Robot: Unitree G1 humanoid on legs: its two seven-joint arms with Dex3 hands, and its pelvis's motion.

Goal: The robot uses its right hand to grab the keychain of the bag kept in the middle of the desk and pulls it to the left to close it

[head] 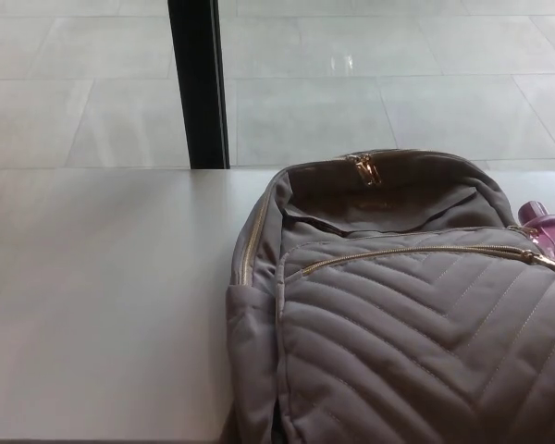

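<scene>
Taupe quilted fabric fills the lower right of our head view: the bag (398,324) lies on the white desk (102,296), toward our right side, and the picture's bottom and right edges cut it off. We see its chevron-stitched front panel facing up at us, and above it the top of the bag is zipped shut, its outer front fabric sagging inward. Gold catches the eye now: one zipper line (416,252) runs across the top of the front panel from left to right, a side zipper (252,236) climbs the bag's left flank, and a gold pull (364,169) sits at the very top of the far rim. And there is the keychain (548,231), a glossy pink-purple piece, right at the bag's right shoulder, just beside the right end of the front zipper line and partly cut by the picture's edge; whether it touches the desk we cannot tell. Neither the left hand nor the right hand shows in this view, so we cannot tell how the fingers stand. Beyond the desk's far edge we see pale floor tiles (370,102) and a black post (200,83) standing upright, just left of the bag.
</scene>
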